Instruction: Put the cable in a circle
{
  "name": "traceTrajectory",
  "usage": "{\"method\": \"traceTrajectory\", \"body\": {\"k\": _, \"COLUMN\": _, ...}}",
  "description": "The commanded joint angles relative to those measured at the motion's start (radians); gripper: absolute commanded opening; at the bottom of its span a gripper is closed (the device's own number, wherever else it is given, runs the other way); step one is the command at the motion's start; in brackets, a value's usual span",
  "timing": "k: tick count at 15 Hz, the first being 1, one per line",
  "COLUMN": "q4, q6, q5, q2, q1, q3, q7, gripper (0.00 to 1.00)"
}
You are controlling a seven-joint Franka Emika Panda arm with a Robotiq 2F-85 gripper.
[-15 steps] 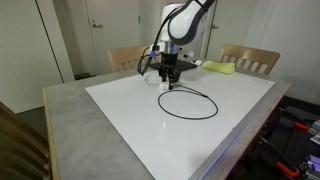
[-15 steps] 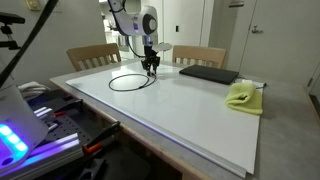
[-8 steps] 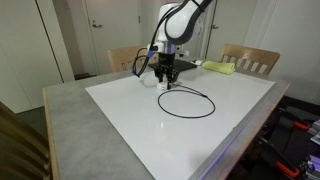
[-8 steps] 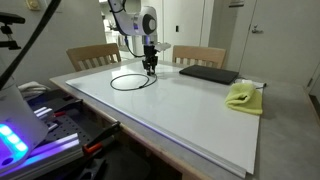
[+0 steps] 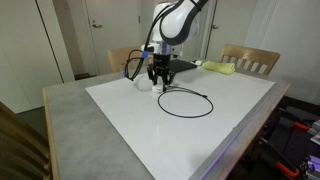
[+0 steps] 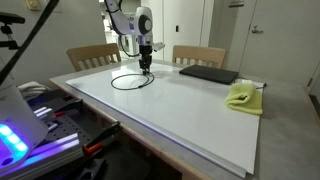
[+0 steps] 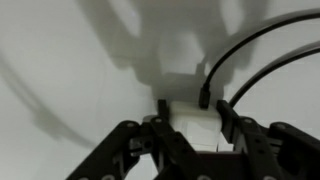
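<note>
Wrist view: half-parted pincer [image 7: 193, 130] flanks white block [image 7: 196, 115] (grip unclear) near cable [image 7: 204, 97].

White arm [image 5: 175, 20] arched over a far corner of the desk [image 5: 235, 105], wrist pointing straight down, end effector [image 5: 158, 80] low above the surface, dark fingers [image 7: 160, 135] somewhat apart, grip unclear.

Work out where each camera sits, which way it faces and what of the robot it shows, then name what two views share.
In an exterior view: raised off a table corner, facing across the white tabletop toward the doors; arm and gripper show.
In an exterior view: also raised, well above table height, facing the chairs; arm and gripper show.
Wrist view: on the wrist, facing down at the tabletop; only the gripper shows.
Shared: all see the cable.
</note>
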Motion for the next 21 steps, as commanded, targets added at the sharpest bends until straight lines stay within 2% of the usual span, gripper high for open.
{"method": "traceTrajectory", "body": {"k": 1, "q4": 0.007, "q6": 0.033, "q5": 0.042, "q2": 0.018, "q1": 0.035, "q3": 0.002, "q7": 0.029, "gripper": 0.27}}
{"method": "traceTrajectory", "body": {"k": 5, "q4": -0.002, "q6": 0.055, "q5": 0.085, "q2": 0.015, "q1": 0.063, "q3": 0.009, "q7": 0.108, "gripper": 0.27}}
{"method": "traceTrajectory", "body": {"k": 11, "q4": -0.004, "q6": 0.071, "q5": 0.067, "q2": 0.020, "q1": 0.097, "q3": -0.003, "q7": 0.194, "gripper": 0.27}}
{"method": "traceTrajectory", "body": {"k": 12, "q4": -0.004, "q6": 0.072, "q5": 0.064, "q2": 0.019, "q1": 0.099, "q3": -0.006, "q7": 0.204, "gripper": 0.59}}
{"method": "traceTrajectory", "body": {"k": 13, "q4": -0.003, "q6": 0.072, "q5": 0.062, "q2": 0.017, "q1": 0.101, "q3": -0.010, "q7": 0.218, "gripper": 0.78}}
{"method": "traceTrajectory", "body": {"k": 16, "q4": -0.004, "q6": 0.053, "q5": 0.033, "q2": -0.014, "q1": 0.135, "q3": -0.056, "q7": 0.312, "gripper": 0.97}}
{"method": "traceTrajectory", "body": {"k": 17, "q4": -0.008, "q6": 0.058, "q5": 0.017, "q2": -0.027, "q1": 0.147, "q3": -0.074, "q7": 0.352, "gripper": 1.00}}
{"method": "traceTrajectory", "body": {"k": 21, "q4": -0.016, "q6": 0.041, "q5": -0.030, "q2": -0.100, "q1": 0.192, "q3": -0.153, "q7": 0.611, "gripper": 1.00}}
